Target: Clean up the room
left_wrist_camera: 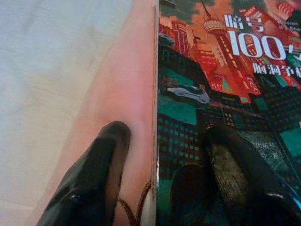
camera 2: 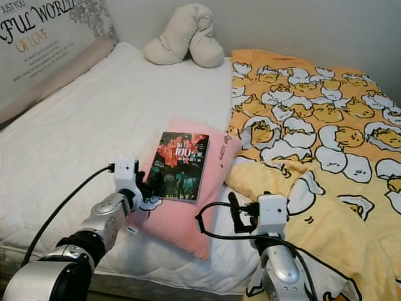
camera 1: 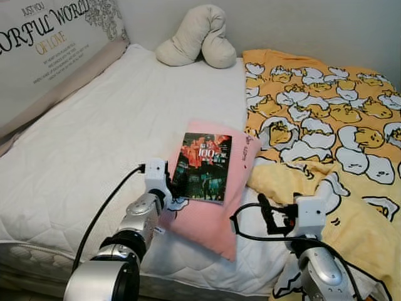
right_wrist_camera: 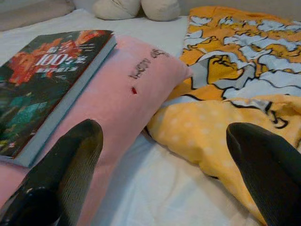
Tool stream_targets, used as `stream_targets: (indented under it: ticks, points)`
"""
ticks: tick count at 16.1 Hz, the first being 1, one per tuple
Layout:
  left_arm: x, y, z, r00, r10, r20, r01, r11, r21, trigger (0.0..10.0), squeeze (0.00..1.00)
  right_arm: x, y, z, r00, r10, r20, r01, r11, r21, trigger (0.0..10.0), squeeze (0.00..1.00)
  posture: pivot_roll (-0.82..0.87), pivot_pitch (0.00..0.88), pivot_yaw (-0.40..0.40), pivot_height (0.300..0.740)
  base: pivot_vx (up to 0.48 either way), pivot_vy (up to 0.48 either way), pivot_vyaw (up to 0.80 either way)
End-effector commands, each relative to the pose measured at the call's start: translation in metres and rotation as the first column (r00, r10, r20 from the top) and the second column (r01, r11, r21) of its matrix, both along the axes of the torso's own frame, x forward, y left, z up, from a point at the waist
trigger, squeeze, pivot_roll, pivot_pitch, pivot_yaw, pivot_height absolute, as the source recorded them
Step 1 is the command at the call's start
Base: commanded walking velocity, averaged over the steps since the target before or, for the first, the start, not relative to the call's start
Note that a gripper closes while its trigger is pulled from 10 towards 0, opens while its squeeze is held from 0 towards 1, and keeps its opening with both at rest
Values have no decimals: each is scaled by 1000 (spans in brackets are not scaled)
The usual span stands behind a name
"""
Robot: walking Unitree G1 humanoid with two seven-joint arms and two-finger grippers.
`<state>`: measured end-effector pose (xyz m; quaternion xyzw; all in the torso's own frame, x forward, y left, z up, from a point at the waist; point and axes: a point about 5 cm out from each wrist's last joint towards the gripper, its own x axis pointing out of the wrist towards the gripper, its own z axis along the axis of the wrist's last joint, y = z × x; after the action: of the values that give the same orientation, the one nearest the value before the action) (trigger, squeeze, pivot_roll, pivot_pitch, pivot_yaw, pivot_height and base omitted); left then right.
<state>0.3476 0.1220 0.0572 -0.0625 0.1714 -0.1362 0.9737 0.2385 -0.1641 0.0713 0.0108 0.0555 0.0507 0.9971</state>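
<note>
**Q:** What lies on the bed [camera 1: 75,150]?

**A:** A white quilted mattress cover. Near the middle, a pink pillow [camera 1: 210,219] lies flat, and a book [camera 1: 205,167] with a red and teal city cover rests on top of it. At 2 o'clock from the pillow spreads a yellow blanket [camera 1: 326,119] printed with white and yellow egg figures; its folded edge touches the pillow's right side. At 12 o'clock, far back by the wall, sits a cream plush cushion [camera 1: 197,37]. A headboard panel [camera 1: 44,44] with printed lettering runs along the 10 o'clock side.

**Q:** Where are the two end effectors?

**A:** The left end effector [left_wrist_camera: 162,176] is at the book's near left corner, at 7 o'clock of the cover. Its fingers are spread apart, one above the pink pillow beside the book's edge, the other hovering over the cover. It grips nothing. The right end effector [right_wrist_camera: 164,165] is at 4 o'clock from the pillow, wide open and empty, with the pillow's edge and the blanket's fold between its fingers.
</note>
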Motion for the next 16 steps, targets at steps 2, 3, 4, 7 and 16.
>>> stream_targets:
  ticks: [2, 3, 4, 7, 16]
  points:
    - [-4, -8, -8, 996, -53, -70, 56, 997, 43, 0, 0, -2, 3, -1, 1000, 9, -13, -9, 1000, 4, 10000, 8, 6, 35, -13, 740, 0, 0, 0]
    - [-4, -9, -8, 994, -89, -63, 96, 989, 110, 0, 0, -2, 3, -1, 1000, 10, -13, -10, 1000, 4, 10000, 4, 7, 34, -12, 740, 0, 0, 0]
    - [-5, -11, -9, 990, -127, -59, 135, 976, 173, 0, 0, -2, 3, -1, 1000, 9, -13, -9, 1000, 3, 10000, 0, 8, 33, -10, 740, 0, 0, 0]
    - [-9, -14, -14, 986, -152, -72, 164, 963, 214, 0, 0, 1, 2, 0, 1000, 12, -12, -12, 1000, -3, 10000, 0, 6, 21, -9, 740, 0, 0, 0]
    - [18, 5, 32, 992, -13, 123, 20, 999, -50, 0, 0, 10, 0, 2, 1000, 0, 3, 0, 1000, -8, 10000, 0, 25, 2, -13, 740, 0, 0, 0]
